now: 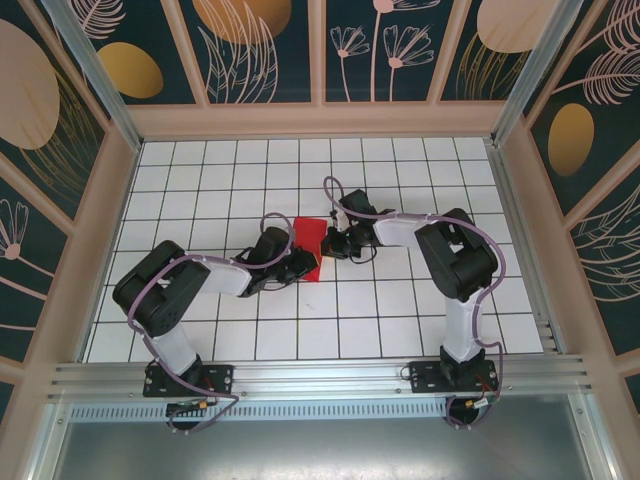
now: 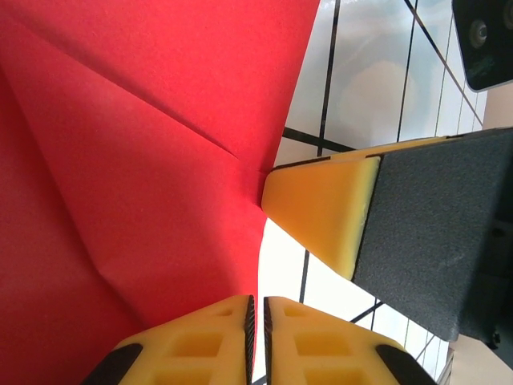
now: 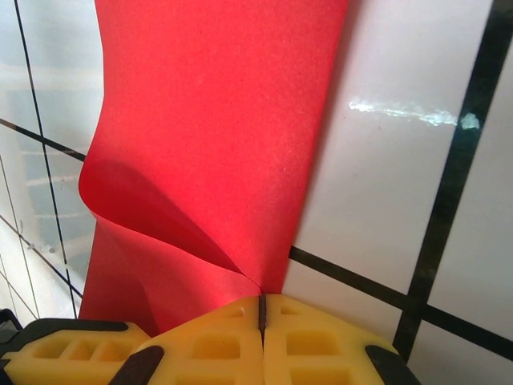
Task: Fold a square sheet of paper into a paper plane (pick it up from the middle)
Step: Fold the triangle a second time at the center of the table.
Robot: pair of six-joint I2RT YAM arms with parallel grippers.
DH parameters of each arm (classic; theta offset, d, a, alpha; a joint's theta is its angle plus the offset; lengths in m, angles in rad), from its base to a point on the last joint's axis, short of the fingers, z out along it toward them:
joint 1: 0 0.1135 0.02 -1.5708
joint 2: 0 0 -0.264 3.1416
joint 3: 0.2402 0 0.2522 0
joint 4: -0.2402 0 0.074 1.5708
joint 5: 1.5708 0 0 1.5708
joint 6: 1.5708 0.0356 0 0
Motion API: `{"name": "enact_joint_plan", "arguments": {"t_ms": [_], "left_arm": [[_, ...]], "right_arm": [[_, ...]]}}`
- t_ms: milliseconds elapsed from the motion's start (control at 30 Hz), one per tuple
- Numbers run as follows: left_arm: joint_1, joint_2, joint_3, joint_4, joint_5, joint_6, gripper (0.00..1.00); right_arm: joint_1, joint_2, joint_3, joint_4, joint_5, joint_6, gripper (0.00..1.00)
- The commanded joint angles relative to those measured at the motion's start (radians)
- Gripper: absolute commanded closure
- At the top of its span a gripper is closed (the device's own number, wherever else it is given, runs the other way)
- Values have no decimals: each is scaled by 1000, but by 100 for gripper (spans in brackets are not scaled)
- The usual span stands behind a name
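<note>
Red paper (image 1: pixel 308 243) sits at mid-table, and we have both arms on it. From above it reads as a bright, plain strip, longer than wide, lying on the white tiled table (image 1: pixel 200 180) between the two grippers. The left gripper (image 1: pixel 303 264) meets its near end, the right gripper (image 1: pixel 334 243) its right edge. Over to the left wrist camera: the paper (image 2: pixel 144 160) covers the left half of the view, matte and grainy, with sharp straight creases running diagonally and meeting at its right edge. Our left gripper (image 2: pixel 256 325) has its yellow fingers drawing together with a narrow slit still between them, and the paper's edge runs straight into that slit, so we call it closing on the paper. A yellow fingertip (image 2: pixel 321 208) of the right gripper touches the same edge just above. On the right wrist camera the paper (image 3: pixel 216 120) stretches away as a long band, its left side buckling into a soft curl near the fingers. The right gripper (image 3: pixel 261 317) is clamped tight, the paper pinched in its seam.
</note>
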Motion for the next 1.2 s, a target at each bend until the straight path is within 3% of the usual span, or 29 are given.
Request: {"name": "enact_joint_plan", "arguments": {"t_ms": [0, 600, 867, 1167], "left_arm": [[-8, 18, -12, -31, -19, -13, 85], [-22, 47, -14, -85, -61, -21, 92], [-24, 47, -15, -109, -86, -31, 95], [-26, 44, -15, -106, -93, -34, 96]], "right_arm": [[6, 40, 27, 0, 39, -4, 92], [5, 13, 52, 3, 25, 5, 91], [8, -138, -29, 59, 132, 74, 75], [50, -82, -13, 57, 89, 86, 87]]}}
